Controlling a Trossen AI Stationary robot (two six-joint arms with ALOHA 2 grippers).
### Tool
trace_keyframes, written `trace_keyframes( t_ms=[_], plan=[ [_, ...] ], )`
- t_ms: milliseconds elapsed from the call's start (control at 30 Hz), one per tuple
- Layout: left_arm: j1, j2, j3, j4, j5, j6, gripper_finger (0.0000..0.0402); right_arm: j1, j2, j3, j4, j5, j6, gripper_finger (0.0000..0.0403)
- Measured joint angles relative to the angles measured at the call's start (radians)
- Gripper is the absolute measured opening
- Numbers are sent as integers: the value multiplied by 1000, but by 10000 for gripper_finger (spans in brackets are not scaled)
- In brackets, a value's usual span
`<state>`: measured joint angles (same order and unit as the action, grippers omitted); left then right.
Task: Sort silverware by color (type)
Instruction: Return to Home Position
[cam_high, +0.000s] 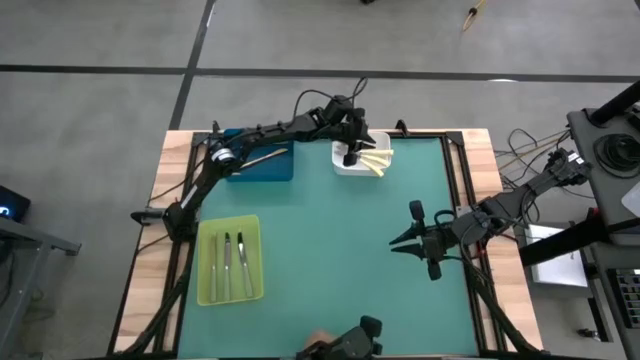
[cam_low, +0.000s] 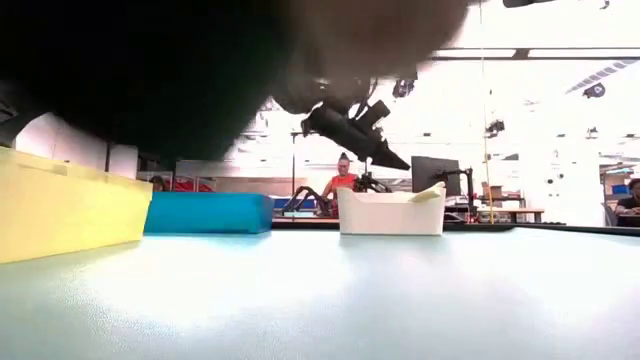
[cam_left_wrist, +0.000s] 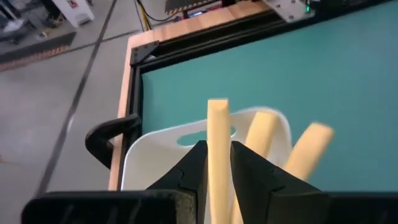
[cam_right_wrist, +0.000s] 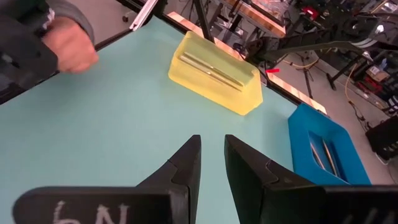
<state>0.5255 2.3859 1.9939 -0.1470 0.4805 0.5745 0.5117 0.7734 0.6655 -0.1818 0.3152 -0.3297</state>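
The green table (cam_high: 330, 250) filled most of the high view, with three trays on it. The yellow-green tray (cam_high: 252, 228) sat near the front left and held three grey metal utensils (cam_high: 227, 265) lying side by side. The blue tray (cam_high: 275, 168) stood at the far left with slim utensils (cam_right_wrist: 324, 155) inside. Just beside it, at the far middle, was the white tray (cam_high: 342, 168).

The left gripper (cam_high: 352, 152) hung over the white tray, its fingers drawn close on the pale handle of a yellow-handled knife (cam_left_wrist: 217, 118) that ran up between them. Two more yellow handles (cam_left_wrist: 261, 134) leaned out over the tray's rim next to it.

The right gripper (cam_right_wrist: 212, 140) hovered above bare table on the right side, well apart from every tray, with a narrow gap between its fingers and nothing in them.

A person's hand (cam_right_wrist: 69, 45) rested at the table's front edge.
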Motion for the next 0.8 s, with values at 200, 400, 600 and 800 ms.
trace_keyframes(
  t_ms=[200, 400, 600, 800],
  plan=[
    [-23, -5, 142, -238, 24, -31, 52, 0, 0, 0, 0, 0, 0, 63],
    [-111, -18, 277, -522, 19, 57, 40, 0, 0, -4, 42, -5, -1, 63],
    [-185, -46, 350, -742, -80, 125, 20, 0, 0, -19, 121, -12, -21, 63],
    [-210, -84, 352, -931, -81, 111, 2, 0, 0, -35, 214, -12, -25, 63]
  ],
)
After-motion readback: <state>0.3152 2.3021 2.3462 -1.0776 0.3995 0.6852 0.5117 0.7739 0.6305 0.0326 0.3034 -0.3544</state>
